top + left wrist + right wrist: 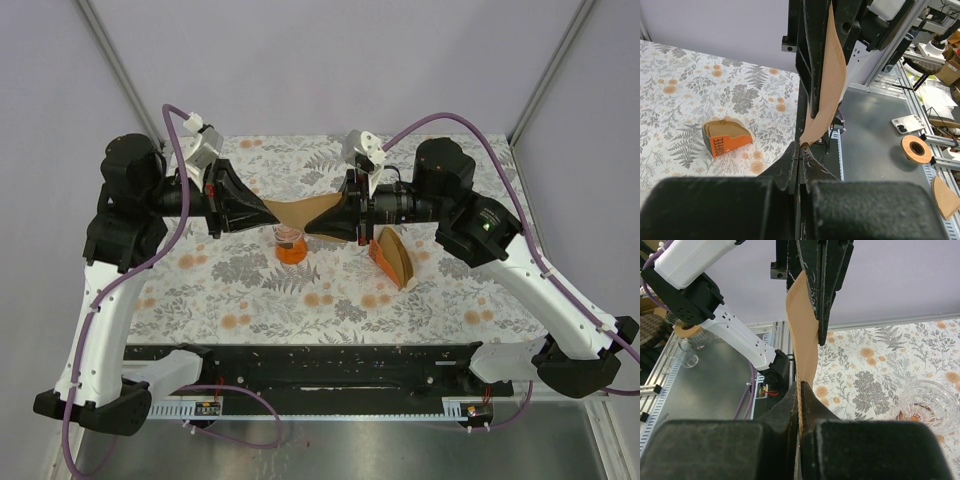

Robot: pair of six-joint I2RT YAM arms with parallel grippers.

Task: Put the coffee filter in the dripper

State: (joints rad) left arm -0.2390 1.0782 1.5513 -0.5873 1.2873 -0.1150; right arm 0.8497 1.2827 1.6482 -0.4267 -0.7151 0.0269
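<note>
Both grippers pinch one filter in the air over the dripper.

On the floral table (450, 290) the two arms meet nose to nose at the middle. The orange holder (393, 257) lies right of centre with its stack of brown papers, just below the right arm's wrist. The dripper (290, 246), a clear bowl on an orange base, stands upright to the holder's left, under the spot where the tips meet. The filter (300, 212) hangs off the table, stretched between the tips above the dripper; whether it touches the rim cannot be told. The left gripper (800, 146) is closed tight on one corner of the paper. The right gripper (800, 385) is closed tight on the opposite edge.
</note>
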